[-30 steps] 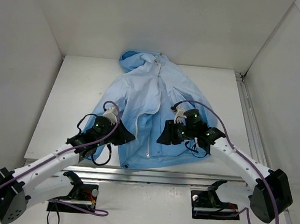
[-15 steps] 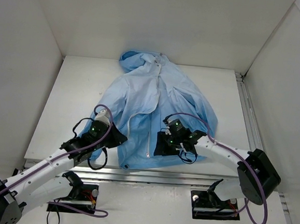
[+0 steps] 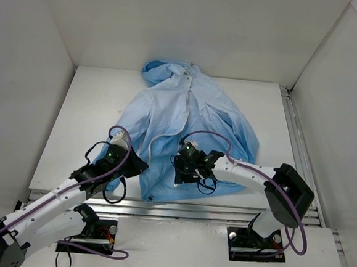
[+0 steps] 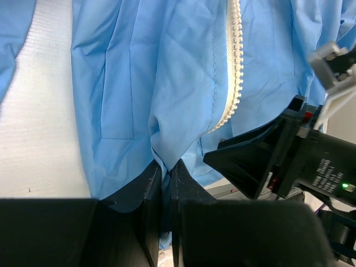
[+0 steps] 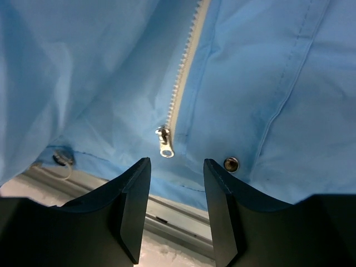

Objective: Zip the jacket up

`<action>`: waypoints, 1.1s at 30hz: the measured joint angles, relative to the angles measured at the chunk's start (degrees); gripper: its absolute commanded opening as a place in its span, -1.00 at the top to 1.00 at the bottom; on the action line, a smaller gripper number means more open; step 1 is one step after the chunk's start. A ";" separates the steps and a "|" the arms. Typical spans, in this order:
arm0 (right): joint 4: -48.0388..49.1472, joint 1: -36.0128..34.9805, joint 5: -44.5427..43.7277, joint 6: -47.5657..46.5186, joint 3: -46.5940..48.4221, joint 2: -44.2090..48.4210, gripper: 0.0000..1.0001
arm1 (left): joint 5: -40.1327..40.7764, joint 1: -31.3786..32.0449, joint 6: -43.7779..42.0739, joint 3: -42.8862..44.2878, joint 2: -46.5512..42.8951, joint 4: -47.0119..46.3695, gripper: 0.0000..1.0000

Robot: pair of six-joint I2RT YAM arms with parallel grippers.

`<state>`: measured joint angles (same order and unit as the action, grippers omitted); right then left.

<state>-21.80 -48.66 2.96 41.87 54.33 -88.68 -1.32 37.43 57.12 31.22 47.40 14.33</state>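
A white table [image 3: 73, 131] sits inside white walls. The jacket [image 3: 180, 115] lies spread at its centre, hood toward the far wall and hem at the near edge. The left gripper [image 4: 166, 173] is clamped on a fold of jacket fabric near the hem. The right gripper [image 5: 175, 162] hangs with its jaws apart, just above the zipper pull [image 5: 165, 146]. The slider sits low on the zipper [image 5: 183, 72], so closure appears barely begun, with the pull not yet grasped.

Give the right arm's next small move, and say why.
Probably advance the right pincer slightly and close on the zipper pull. The pincer is open, the pull lies just beyond its fingertips, and the left pincer is pinching the jacket nearby, which should hold the fabric steady.
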 measured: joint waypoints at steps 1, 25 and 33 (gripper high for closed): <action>-0.39 -0.11 -0.63 0.02 0.20 -0.76 0.20 | 0.02 0.00 0.00 0.00 0.02 0.00 1.00; -4.33 -1.44 -8.44 2.19 3.56 -7.85 0.20 | -0.33 0.00 -0.04 -0.72 -0.20 -0.02 1.00; -5.92 -1.62 -11.15 2.25 4.59 -9.27 0.84 | -0.28 0.00 -0.09 -1.07 -1.29 0.15 1.00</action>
<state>-27.73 -50.28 -8.19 44.12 58.92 -97.95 -1.61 37.43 57.04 30.15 46.11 14.48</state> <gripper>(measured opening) 0.162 0.044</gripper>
